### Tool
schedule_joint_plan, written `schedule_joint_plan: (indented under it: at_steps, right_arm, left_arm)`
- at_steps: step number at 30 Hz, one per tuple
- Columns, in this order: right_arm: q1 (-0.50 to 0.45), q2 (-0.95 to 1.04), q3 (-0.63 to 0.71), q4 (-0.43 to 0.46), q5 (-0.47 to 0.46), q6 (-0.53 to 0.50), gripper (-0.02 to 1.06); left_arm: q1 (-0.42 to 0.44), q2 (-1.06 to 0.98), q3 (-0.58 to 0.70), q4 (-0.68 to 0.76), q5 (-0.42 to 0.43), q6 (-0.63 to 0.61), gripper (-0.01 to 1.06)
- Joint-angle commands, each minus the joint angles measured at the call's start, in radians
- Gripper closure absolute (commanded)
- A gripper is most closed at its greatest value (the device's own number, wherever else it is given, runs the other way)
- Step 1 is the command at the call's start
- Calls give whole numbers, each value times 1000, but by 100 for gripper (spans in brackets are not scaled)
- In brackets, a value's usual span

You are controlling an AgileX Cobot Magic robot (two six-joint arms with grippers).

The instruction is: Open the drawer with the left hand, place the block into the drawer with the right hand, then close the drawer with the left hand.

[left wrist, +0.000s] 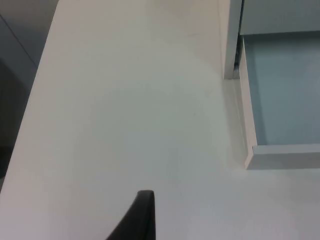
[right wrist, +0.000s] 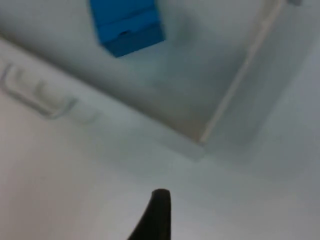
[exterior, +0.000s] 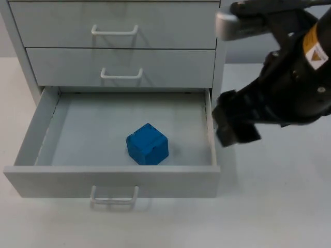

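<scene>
The cabinet's bottom drawer point(exterior: 114, 181) stands pulled out toward the front. A blue block point(exterior: 148, 144) rests on the drawer floor, a little right of its middle and near the front panel. My right gripper point(exterior: 235, 121) hangs just outside the drawer's right wall, apart from the block and holding nothing. In the right wrist view the block point(right wrist: 127, 22) lies inside the drawer point(right wrist: 220, 110), beyond the front handle point(right wrist: 37, 92). My left gripper point(left wrist: 142, 220) waits over bare table to the left of the drawer's side wall point(left wrist: 248, 115).
Two upper drawers point(exterior: 114, 26) point(exterior: 121, 67) of the white cabinet are shut, each with a white handle. The open drawer's handle point(exterior: 114, 199) juts toward the table's front. Bare white table point(exterior: 274, 206) lies right of and in front of the cabinet.
</scene>
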Motion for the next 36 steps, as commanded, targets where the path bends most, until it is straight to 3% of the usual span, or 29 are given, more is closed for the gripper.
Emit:
schedule_joint_plan:
  at_steps: [1, 5, 6, 12, 13, 18, 26, 36]
  right_arm:
    - [-44, -14, 10, 3, 9, -20, 25]
    - [-216, -55, 66, 76, 9, -100, 25]
    - [-216, -55, 66, 76, 9, -100, 25]
    - [-490, -168, 171, 175, 9, -224, 25]
    - [-559, -206, 187, 205, 26, -269, 25]
    - [-687, -283, 192, 244, 109, -366, 25]
    - [-694, -361, 192, 232, 128, -373, 25]
    - [-694, -388, 192, 231, 262, -425, 25]
  left_arm:
    - [2, -6, -5, 2, -6, 1, 0]
    - [2, -6, -5, -4, -6, 1, 0]
    - [2, -6, -5, -4, -6, 1, 0]
    - [2, -6, -5, -6, -6, 1, 0]
    - [2, -6, -5, -11, -6, 1, 0]
    - [2, -6, -5, -40, -6, 24, 0]
    - [2, -6, -5, -54, -6, 38, 0]
    - [2, -5, -5, -129, -8, 65, 2]
